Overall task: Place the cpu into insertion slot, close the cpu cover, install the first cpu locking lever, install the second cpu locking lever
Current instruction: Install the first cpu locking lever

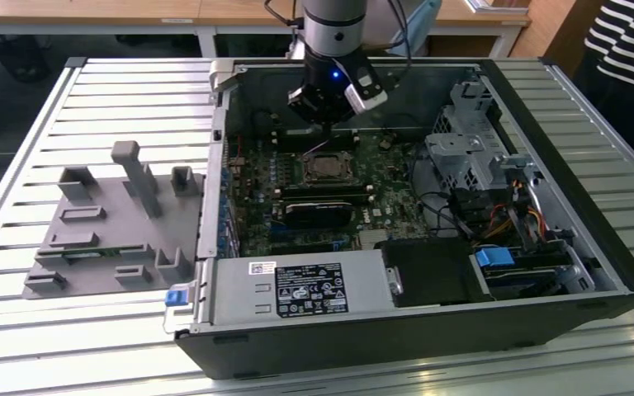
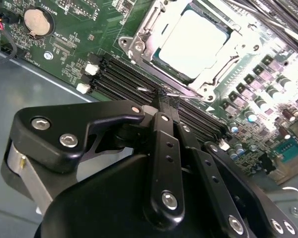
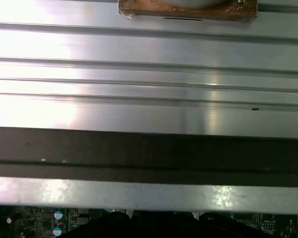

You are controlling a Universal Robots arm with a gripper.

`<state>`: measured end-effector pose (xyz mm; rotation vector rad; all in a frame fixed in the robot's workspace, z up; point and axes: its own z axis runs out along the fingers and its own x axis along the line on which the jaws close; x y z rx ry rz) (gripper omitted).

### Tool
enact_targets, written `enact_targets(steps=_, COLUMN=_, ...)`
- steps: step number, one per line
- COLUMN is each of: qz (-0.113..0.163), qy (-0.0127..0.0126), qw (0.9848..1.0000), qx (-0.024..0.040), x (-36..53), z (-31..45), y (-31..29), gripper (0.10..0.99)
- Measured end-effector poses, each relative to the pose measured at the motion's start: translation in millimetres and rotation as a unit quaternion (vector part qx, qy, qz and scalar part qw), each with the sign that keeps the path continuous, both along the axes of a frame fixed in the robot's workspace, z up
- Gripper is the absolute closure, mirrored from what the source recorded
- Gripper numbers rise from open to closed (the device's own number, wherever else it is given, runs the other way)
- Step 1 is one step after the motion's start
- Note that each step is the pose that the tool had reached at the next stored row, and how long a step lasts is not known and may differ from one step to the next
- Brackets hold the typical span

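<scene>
The claw (image 2: 165,101) has its black fingers pressed together. In the second wrist view their tips meet right at a thin wire locking lever (image 2: 151,90) that runs along the near edge of the cpu cover (image 2: 204,85). I cannot tell whether the tips actually pinch the wire or only touch it.

Just beyond the tips, the cpu (image 2: 191,42) lies flat in the insertion slot (image 2: 175,69), its pale metal top showing through the cover's window. The silvery cover frame lies down around it. The long black memory slots (image 2: 116,79) run between the claw and the socket on the green motherboard (image 2: 64,49), and a round coin battery (image 2: 37,21) sits off to one side.

In the exterior view the arm (image 1: 333,29) drops almost straight down from the top edge. Its wrist shows a blue light, and the claw (image 1: 323,128) points down into the open computer case (image 1: 428,342), just behind the cpu (image 1: 326,168).

The case lies on its side on a slatted metal table (image 1: 130,91). A grey plastic fixture (image 1: 108,223) stands on the table to the exterior view's left of the case. A person's striped sleeve (image 1: 631,33) is at the exterior view's upper right corner.
</scene>
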<state>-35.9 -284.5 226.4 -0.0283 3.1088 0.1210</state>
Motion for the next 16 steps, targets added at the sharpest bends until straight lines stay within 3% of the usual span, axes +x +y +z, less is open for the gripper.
enact_targets(steps=16, qz=0.000, qy=0.0002, qw=1.0000, qx=-0.0010, x=8.5, z=-15.1, y=1.4, gripper=0.980)
